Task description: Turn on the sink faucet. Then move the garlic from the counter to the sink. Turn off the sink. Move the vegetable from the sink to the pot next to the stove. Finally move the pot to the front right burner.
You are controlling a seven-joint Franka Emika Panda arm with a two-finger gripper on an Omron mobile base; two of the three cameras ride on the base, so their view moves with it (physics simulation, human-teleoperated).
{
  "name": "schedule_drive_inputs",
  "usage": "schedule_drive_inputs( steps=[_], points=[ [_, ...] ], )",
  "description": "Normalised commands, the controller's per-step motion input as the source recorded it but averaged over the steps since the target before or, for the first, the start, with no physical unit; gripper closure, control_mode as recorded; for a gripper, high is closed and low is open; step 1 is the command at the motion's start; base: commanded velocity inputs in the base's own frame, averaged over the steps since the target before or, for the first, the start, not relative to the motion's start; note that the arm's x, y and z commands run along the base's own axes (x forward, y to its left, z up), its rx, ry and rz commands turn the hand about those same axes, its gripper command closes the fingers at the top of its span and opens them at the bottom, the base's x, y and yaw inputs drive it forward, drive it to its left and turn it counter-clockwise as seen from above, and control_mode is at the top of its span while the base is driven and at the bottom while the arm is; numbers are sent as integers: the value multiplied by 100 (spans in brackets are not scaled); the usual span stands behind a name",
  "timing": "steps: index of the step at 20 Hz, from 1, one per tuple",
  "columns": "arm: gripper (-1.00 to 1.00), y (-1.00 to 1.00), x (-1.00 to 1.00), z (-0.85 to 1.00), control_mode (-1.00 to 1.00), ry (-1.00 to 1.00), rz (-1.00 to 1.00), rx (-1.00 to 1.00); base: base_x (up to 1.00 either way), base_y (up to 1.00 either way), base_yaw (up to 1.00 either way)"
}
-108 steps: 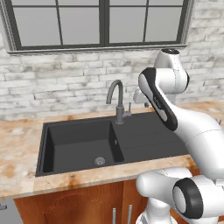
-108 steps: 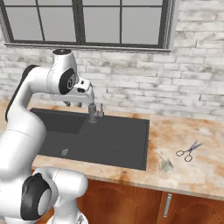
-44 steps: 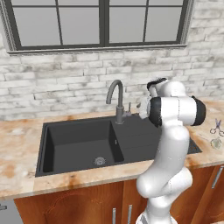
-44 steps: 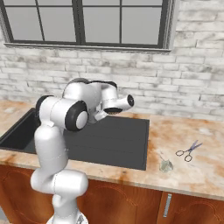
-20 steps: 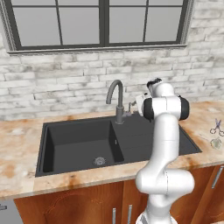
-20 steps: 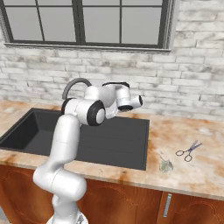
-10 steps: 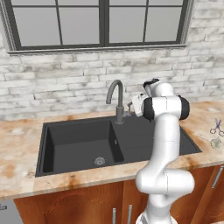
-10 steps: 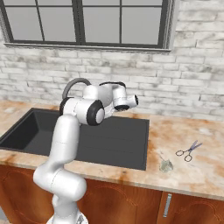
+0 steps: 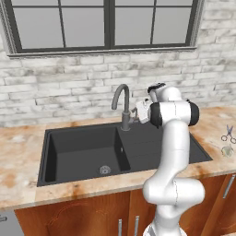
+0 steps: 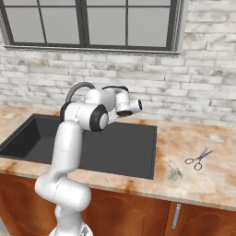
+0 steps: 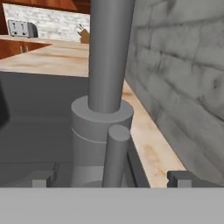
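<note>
Beside the sink faucet, at its 3 o'clock, the fingers stand spread either side of its thin lever.

place: a home kitchen, rendered
worktop: beige stone-look counter mottled orange-brown, running left to right
basin: matte black sink set into it, round metal drain, flat black drainboard on the right
tap: dark grey gooseneck sink faucet at the far edge of the basin
cupboards: reddish-brown wooden cabinets with metal handles below
far wall: whitewashed brick wall under a dark-framed window
small things: scissors lying on the right; a toaster on a far worktop in the hand view
</note>
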Motion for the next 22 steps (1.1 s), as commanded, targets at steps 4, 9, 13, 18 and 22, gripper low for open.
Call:
schedule_drive_inputs(
  steps=[4, 9, 13, 18, 22],
  points=[
    [100, 11, 0, 0, -100, 0, -7, 0, 0, 0, 0],
    [100, 14, 0, 0, -100, 0, -13, 0, 0, 0, 0],
    [100, 15, -2, 0, -100, 0, -21, 0, 0, 0, 0],
    [100, 2, -3, 0, -100, 0, -29, 0, 0, 0, 0],
    [100, 0, -1, 0, -100, 0, -34, 0, 0, 0, 0]
  ],
)
